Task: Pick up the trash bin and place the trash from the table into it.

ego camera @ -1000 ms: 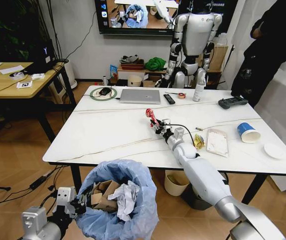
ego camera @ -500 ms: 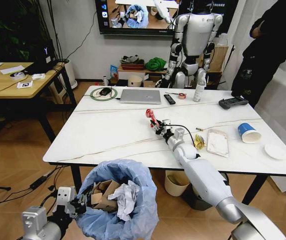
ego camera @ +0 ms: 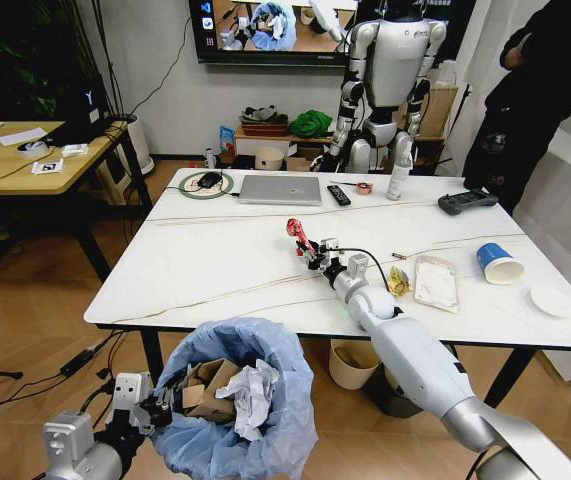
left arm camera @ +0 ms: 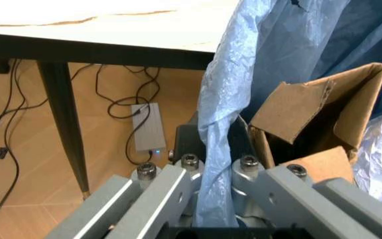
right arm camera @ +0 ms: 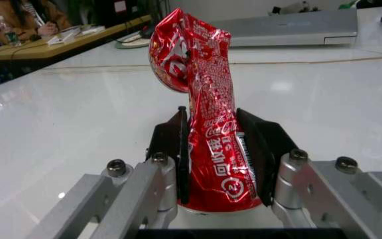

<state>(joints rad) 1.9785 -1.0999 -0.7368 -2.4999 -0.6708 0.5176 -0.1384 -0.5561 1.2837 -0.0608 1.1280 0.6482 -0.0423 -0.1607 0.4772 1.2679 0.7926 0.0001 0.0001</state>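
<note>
1. Right tool [ego camera: 308, 243]: reaches out over the middle of the table [ego camera: 215, 270]; its fingers [right arm camera: 175, 149] are clamped on both sides of the crushed red can [right arm camera: 208, 129], which stands upright between them, its bent top rising above the tool.
2. Crushed red can, head view [ego camera: 299, 234]: seen at the tip of the right arm, near the table's centre, well apart from the other litter.
3. Left tool [left arm camera: 208, 199]: low at the front of the robot, beside the table's near edge; its two fingers [left arm camera: 167, 191] are closed on a fold of the light-blue bag at the rim of the trash bin [ego camera: 235, 400].
4. Trash bin: sits below the level of the table top, in front of its near edge; inside lie torn brown cardboard [left arm camera: 317, 114] and crumpled white paper [ego camera: 250, 395].
5. Remaining litter on the table's right part: a yellow wrapper [ego camera: 397, 283], a clear packet [ego camera: 434, 282], and a blue-white paper cup [ego camera: 496, 264].
6. Far edge of the table: a laptop [ego camera: 280, 190] and a remote [ego camera: 338, 195].
</note>
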